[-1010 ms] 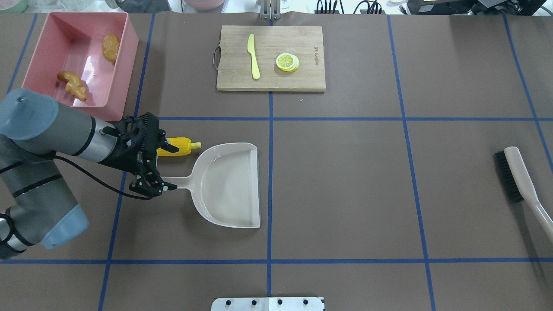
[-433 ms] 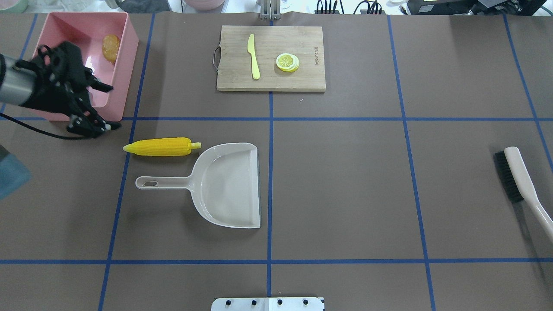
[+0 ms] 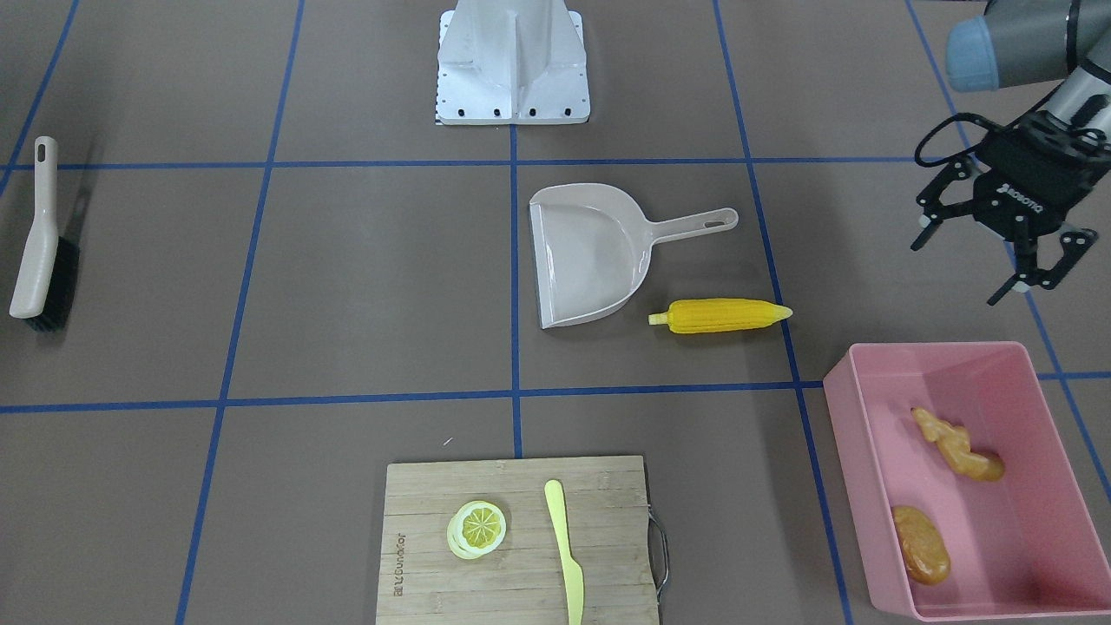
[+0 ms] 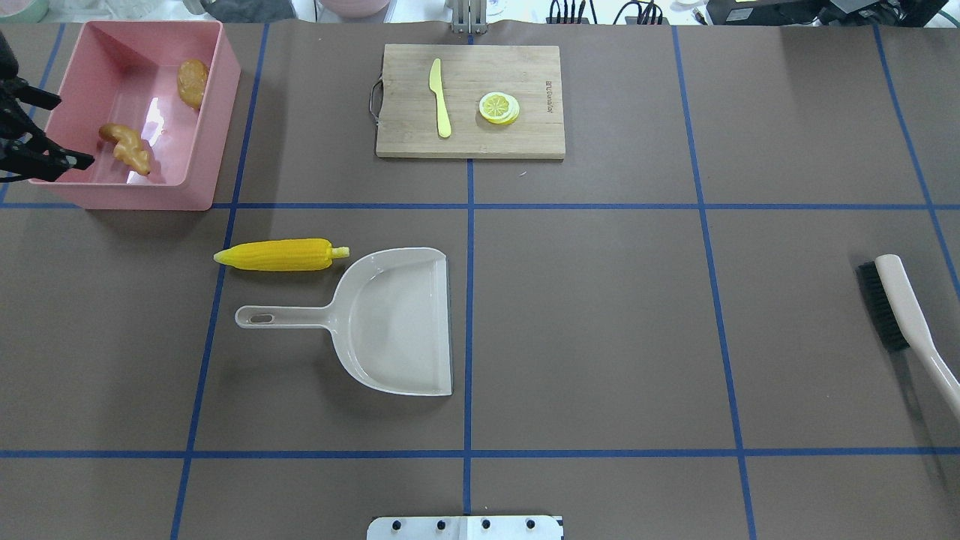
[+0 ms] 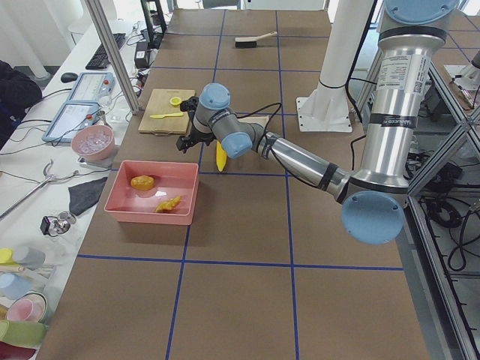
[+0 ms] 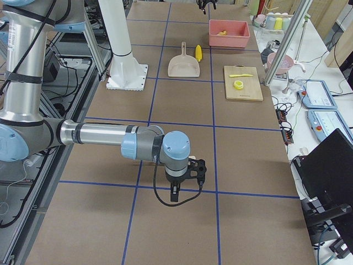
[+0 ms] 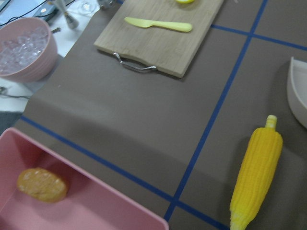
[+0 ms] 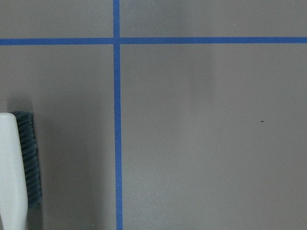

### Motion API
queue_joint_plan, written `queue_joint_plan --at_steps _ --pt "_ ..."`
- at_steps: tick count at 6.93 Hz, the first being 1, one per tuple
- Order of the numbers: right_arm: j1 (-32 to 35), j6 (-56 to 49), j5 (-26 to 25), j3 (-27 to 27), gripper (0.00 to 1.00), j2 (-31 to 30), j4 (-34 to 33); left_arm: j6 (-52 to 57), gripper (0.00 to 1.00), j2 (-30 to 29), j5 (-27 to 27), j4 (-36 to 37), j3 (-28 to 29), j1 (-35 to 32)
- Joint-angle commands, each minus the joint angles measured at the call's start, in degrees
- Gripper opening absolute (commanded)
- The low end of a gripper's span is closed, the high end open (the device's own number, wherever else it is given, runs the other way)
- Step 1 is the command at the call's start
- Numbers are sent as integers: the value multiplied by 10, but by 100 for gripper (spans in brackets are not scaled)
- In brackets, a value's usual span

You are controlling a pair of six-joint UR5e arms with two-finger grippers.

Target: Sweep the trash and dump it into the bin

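Note:
The yellow corn cob (image 4: 277, 255) (image 3: 725, 316) (image 7: 254, 172) lies on the table beside the beige dustpan (image 4: 397, 322) (image 3: 590, 252), outside it. In the pink bin (image 4: 217, 112) (image 3: 855, 434) rest the potato (image 4: 193, 81) (image 3: 922, 543) and the ginger root (image 4: 127, 148) (image 3: 955, 447). My left gripper (image 4: 75, 129) (image 3: 955, 273) hangs open and empty at the bin's outer side, well away from the corn. Only the exterior right view shows my right gripper (image 6: 185, 185), low over bare table; it is open and empty.
A hand brush (image 4: 900, 307) (image 3: 39, 243) (image 8: 14, 167) lies at the table's right end. A wooden cutting board (image 4: 469, 97) at the far middle carries a yellow knife (image 4: 440, 97) and a lemon slice (image 4: 499, 107). The robot's base plate (image 3: 512, 61) sits at the near edge.
My left gripper has left the dustpan's handle and swung back and left to the bin's outer side. The corn, dustpan and brush have stayed put.

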Motion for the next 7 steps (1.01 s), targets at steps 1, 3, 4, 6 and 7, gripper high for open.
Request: queue_joint_plan --at_steps 1,3,4,6,7 --pt "-1 0 -2 3 100 -1 -2 -3 99 24 -103 194 12 -86" --pt "-3 -1 -3 7 100 0 -16 -3 99 50 -118 212 64 -140" --pt "-1 -1 -3 7 100 0 -15 -1 99 91 -118 210 60 -144" --pt "0 -2 -3 7 100 -1 -15 -3 99 106 -117 213 54 -204" --pt "0 -2 -3 7 100 -1 -15 -3 99 127 -116 212 52 -223"
